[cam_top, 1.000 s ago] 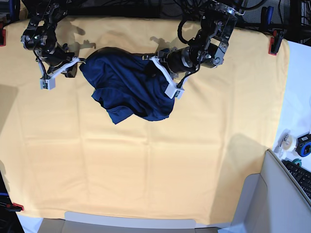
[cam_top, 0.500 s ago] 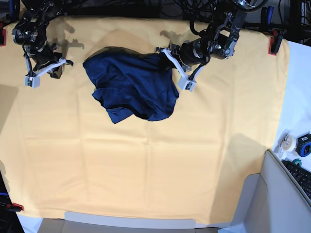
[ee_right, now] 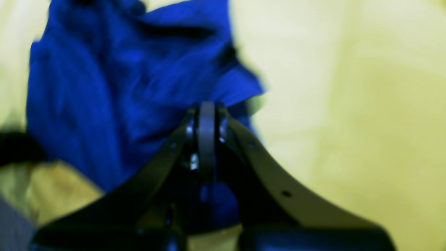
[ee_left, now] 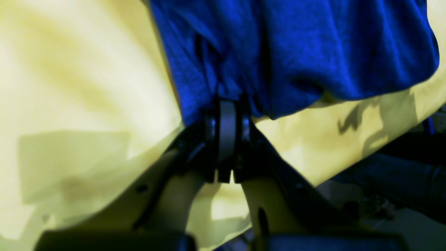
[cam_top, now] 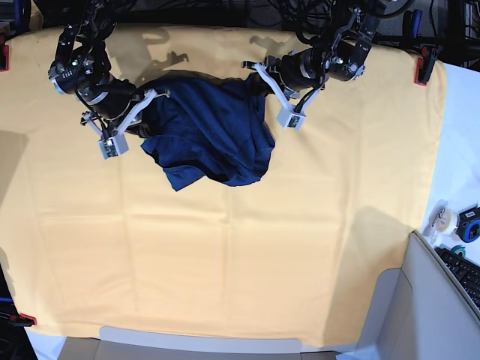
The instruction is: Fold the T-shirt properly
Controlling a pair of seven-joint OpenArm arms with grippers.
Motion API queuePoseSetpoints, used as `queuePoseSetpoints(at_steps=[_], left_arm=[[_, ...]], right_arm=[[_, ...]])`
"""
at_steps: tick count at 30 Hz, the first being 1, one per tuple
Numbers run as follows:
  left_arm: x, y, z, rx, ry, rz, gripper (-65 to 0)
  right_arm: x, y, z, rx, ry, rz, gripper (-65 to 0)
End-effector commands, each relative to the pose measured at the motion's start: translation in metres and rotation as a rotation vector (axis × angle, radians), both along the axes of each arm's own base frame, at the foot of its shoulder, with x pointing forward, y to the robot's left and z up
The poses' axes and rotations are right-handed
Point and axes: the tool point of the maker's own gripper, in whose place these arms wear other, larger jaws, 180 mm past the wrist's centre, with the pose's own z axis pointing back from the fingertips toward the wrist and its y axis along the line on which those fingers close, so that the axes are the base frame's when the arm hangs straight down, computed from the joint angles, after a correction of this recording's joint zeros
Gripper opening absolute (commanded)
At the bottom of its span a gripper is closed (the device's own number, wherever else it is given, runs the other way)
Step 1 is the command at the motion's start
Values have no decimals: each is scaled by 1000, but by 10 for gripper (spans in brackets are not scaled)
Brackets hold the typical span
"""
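Both arms reach inward | left pincer [cam_top: 259, 77] clamps T-shirt [cam_top: 210, 135] | right pincer [cam_top: 147, 109] closed at its edge

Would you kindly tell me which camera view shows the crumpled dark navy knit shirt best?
The base view: the whole crumpled dark navy knit shirt lies there, outline complete. The left wrist view shows only one bunched edge at closed jaws; the right wrist view gives a blurred portion.

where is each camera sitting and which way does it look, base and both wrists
Base: overhead, looking down at the yellow cloth, T-shirt and both arms.
Left wrist: on the left arm, looking past its shut left gripper at the T-shirt's edge.
Right wrist: likewise behind the shut right gripper.
Shared: all three show the T-shirt on the cloth.
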Motion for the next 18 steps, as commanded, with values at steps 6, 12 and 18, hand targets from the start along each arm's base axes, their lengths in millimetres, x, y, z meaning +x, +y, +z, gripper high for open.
queuePoseSetpoints(at_steps=[6, 12, 18], left_arm=[[4, 3, 5, 1, -25, 1, -650], [3, 4, 4, 3, -25, 3, -650], [6, 12, -1, 75, -54, -7, -650]], right_arm=[[28, -3, -7, 28, 11, -15, -650], [62, -1, -31, 95, 81, -41, -650], [96, 13, -11, 144, 23, -39, -650]])
